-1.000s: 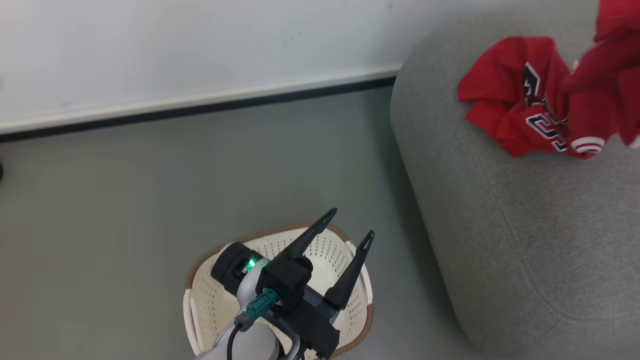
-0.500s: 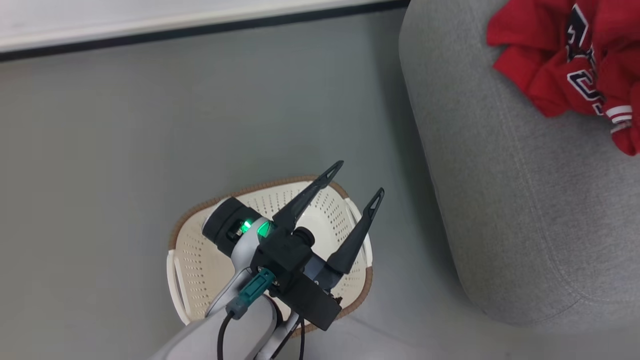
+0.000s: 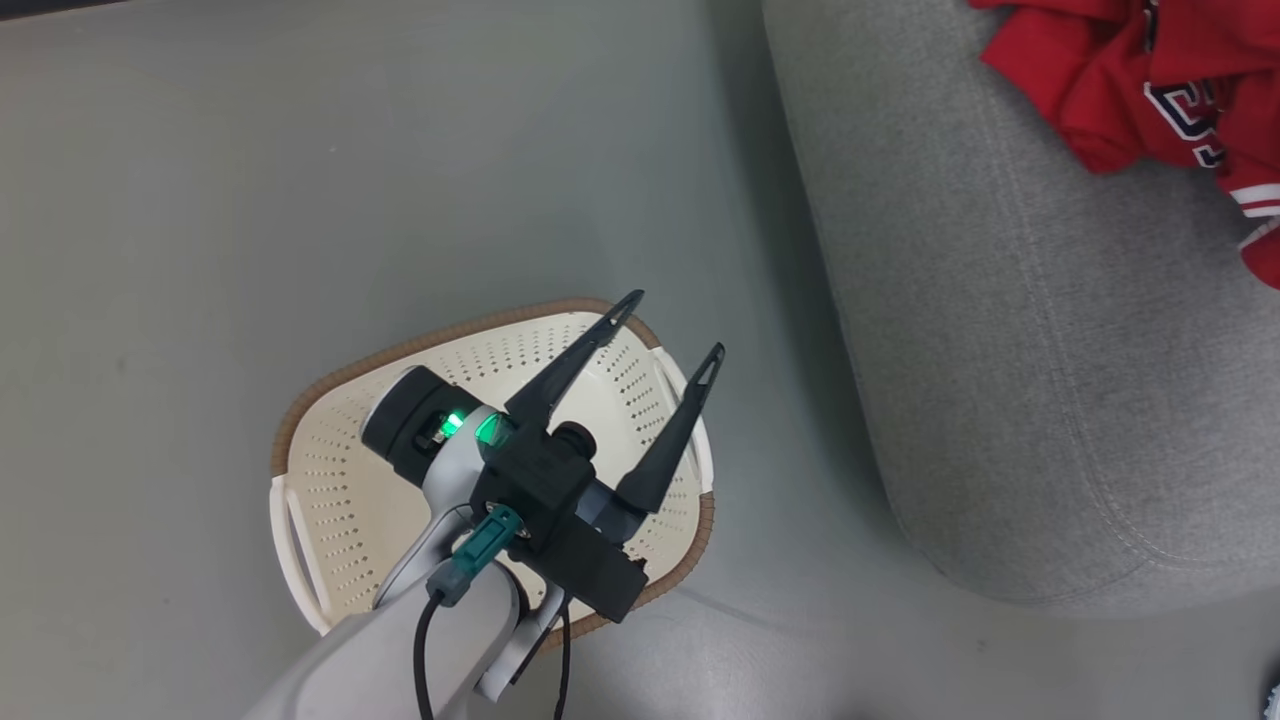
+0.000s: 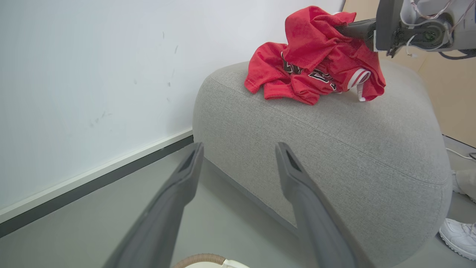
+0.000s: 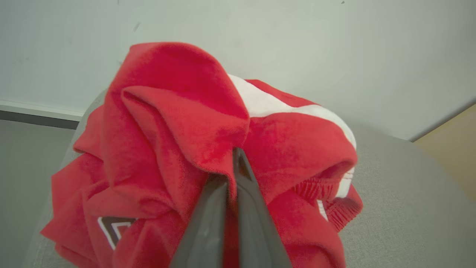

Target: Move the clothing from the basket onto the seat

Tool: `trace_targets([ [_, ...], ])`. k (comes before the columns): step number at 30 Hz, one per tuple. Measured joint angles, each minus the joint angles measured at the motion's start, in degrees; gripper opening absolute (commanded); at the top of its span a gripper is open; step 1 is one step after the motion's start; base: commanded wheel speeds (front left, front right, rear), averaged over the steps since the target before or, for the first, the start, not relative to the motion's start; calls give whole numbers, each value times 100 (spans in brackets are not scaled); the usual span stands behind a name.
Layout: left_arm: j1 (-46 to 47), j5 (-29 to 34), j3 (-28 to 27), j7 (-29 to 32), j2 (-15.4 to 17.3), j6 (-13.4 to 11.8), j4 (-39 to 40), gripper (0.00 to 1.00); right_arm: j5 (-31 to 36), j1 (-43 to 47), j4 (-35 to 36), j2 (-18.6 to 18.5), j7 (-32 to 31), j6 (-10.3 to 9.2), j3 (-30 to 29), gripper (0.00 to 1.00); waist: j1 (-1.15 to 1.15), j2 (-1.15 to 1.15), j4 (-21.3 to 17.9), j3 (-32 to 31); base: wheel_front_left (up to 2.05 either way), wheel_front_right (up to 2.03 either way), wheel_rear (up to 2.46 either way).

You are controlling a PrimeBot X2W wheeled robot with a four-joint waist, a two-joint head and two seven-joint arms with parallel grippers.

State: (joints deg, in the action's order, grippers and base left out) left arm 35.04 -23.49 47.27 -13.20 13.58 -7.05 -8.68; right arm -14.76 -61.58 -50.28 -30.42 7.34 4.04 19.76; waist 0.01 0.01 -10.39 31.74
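Hovering above the basket point(image 3: 330, 345), left gripper point(image 3: 677, 322) is holding its fingers spread wide apart, tips pointing toward the seat point(image 3: 1000, 350). The basket is sitting on the grey floor point(image 3: 300, 150) near the seat's left flank, with a strip of floor showing between the two. Its perforated cream wall and brown rim are showing beneath the gripper. The seat is bulging up from the floor, rounded edges, grey weave.

On top of the seat, toward its far end, the clothing point(image 4: 316, 67) is lying in a red crumpled heap, lettering and a white striped cuff facing out. Over the seat top, right gripper point(image 5: 232, 163) is reaching in, jaws pressed together on a raised fold of the clothing. The pinched part is standing higher than the rest and draping down onto the heap.

On the floor at the seat's right foot, a white shoe point(image 4: 459, 236) is resting. Behind the seat, a white wall point(image 4: 93, 74) with a dark baseboard point(image 4: 93, 186) is running past.
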Motion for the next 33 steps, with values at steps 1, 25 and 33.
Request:
trace_targets([
  [1, -2, 0, -24, -1, 29, 0, -13, 100, 0, -1, -16, 35, 56, 0, 7, 100, 0, 0, -30, 2, 0, 0, 0],
  [25, -510, -508, -789, -104, -271, -2, -697, 100, -293, 1445, 467, 582, 689, 111, 78, 100, -2, -2, -177, -1300, 0, 0, 0],
  [33, -906, -653, -1134, -110, -382, -8, -949, 100, -367, 2135, 920, 736, 694, 94, 26, 100, -2, -2, 189, -1816, 0, 0, 0],
])
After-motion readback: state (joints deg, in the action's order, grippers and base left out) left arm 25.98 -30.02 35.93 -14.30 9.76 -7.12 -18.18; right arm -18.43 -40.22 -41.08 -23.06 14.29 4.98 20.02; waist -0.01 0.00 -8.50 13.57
